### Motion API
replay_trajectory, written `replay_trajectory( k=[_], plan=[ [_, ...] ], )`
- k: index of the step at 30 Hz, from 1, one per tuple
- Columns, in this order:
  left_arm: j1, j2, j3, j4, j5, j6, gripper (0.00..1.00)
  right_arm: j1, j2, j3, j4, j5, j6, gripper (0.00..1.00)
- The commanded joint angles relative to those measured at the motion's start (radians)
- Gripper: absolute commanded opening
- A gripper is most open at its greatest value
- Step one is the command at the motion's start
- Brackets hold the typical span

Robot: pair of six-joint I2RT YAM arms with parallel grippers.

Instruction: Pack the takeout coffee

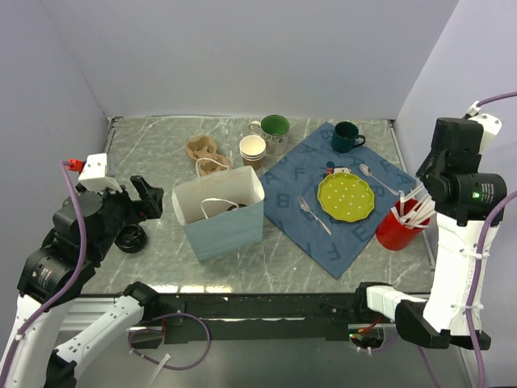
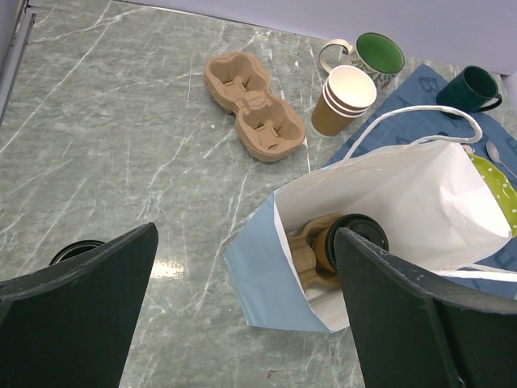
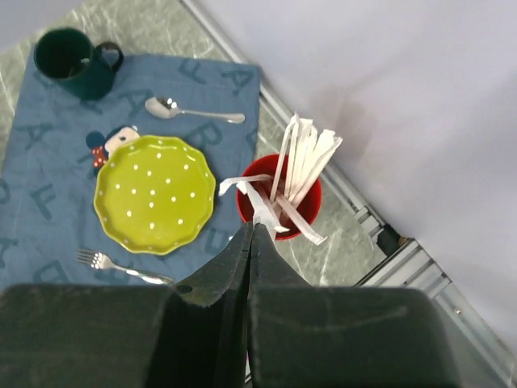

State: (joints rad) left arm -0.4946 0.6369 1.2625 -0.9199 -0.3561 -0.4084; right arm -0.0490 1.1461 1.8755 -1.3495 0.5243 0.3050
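Kraft coffee (image 2: 362, 233), black-lidded, sits in the bag (image 2: 420, 186): likely light, crushable; grip gently below the lid (image 2: 367, 226). Left end effector (image 2: 245, 234) spread; right end effector (image 3: 252, 230) pressed together.

place: robot lab test cell | enclosure: plain pale walls (image 1: 242, 48) box in a marble-pattern tabletop (image 1: 145, 267) on three sides | rig: left arm (image 1: 48, 271) and right arm (image 1: 452, 267) mounted by a metal rail (image 1: 242, 289) at the near edge, purple cables (image 1: 84, 234) trailing | props: staged café setting with lettered placemat (image 1: 291, 194), dotted plate (image 1: 346, 196), paper bag (image 1: 230, 230)
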Motion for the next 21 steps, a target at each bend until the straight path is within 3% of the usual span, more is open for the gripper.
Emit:
replay_trajectory(
  k=[1,6,10,15,16,19,21],
  plan=[
    [-0.005,0.004,0.02,0.033,-0.009,0.008,0.97,-0.005,0.007,0.088,-0.112,0.045,-0.014,0.0],
    [-0.005,0.007,0.026,0.03,-0.007,0.003,0.97,-0.005,-0.006,0.192,-0.004,-0.03,-0.085,0.0],
    [-0.005,0.02,0.046,0.026,-0.003,-0.006,0.97,-0.005,-0.023,0.231,0.128,-0.215,-0.113,0.0],
    [-0.005,0.052,0.096,0.013,-0.01,-0.013,0.97,0.044,-0.014,0.187,0.255,-0.556,-0.011,0.0],
    [-0.005,0.058,0.104,0.006,-0.017,-0.023,0.97,0.139,-0.017,0.159,0.289,-0.581,0.002,0.0],
    [-0.005,0.075,0.127,-0.004,-0.027,-0.049,0.97,0.434,0.01,0.137,0.363,-0.448,0.025,0.0],
    [-0.005,0.087,0.146,-0.011,-0.02,-0.061,0.97,0.526,0.073,0.167,0.378,-0.466,0.045,0.0]
  ],
)
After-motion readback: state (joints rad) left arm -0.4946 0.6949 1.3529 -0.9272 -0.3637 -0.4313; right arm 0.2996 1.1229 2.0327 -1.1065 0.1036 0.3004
